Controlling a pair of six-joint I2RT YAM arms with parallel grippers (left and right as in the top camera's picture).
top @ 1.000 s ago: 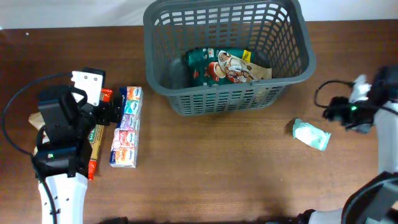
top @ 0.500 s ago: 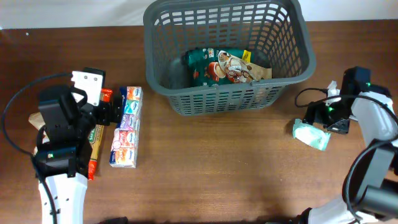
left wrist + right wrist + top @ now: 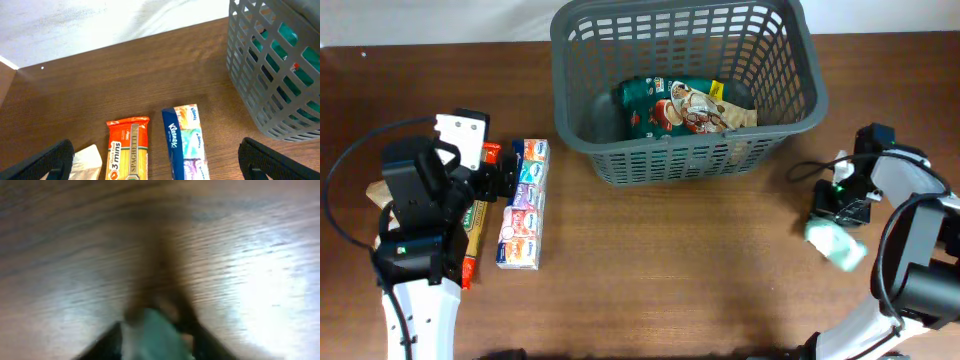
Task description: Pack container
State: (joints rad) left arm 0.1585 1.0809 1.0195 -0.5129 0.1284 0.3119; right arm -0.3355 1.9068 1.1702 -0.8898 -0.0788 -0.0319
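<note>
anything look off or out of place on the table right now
Nothing is spilled or damaged. The one oddity is the pale green packet at the right gripper: it is between the closing fingers, outside the basket, and it looks smeared by blur in the overhead and right wrist views.

The basket [image 3: 685, 160], upper centre, is dark grey; the snack bag [image 3: 682, 108] is deep green with cream-brown print. At left, the spaghetti pack [image 3: 129, 150] is orange, the tissue pack [image 3: 523, 205] blue-and-pastel.
</note>
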